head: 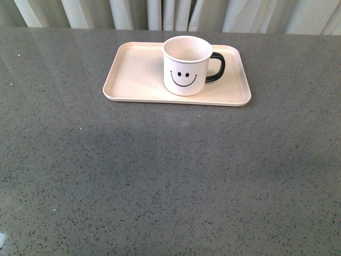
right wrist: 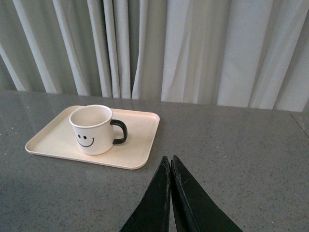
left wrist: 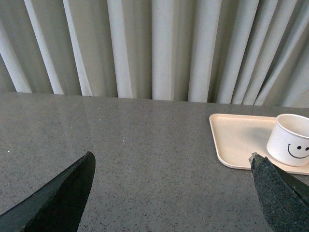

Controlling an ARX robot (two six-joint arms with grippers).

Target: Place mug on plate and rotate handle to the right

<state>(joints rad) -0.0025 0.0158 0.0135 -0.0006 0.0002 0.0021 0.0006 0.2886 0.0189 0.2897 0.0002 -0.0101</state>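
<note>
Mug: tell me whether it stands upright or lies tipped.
Upright. The mug rests on its base on the plate, rim facing up, handle pointing right.

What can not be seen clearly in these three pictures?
- Left wrist view: the black loop handle is out of frame, because the picture's edge cuts the cream-white smiley mug and the pale pink rectangular plate.
- Front view: neither arm nor gripper shows.
- All views: the mug's far side is hidden by the mug itself.

The grey speckled table (head: 160, 176) carries only the plate (head: 138, 74), lying flat, well ahead of the right arm's closed jaws and off beside the left's spread jaws.
</note>
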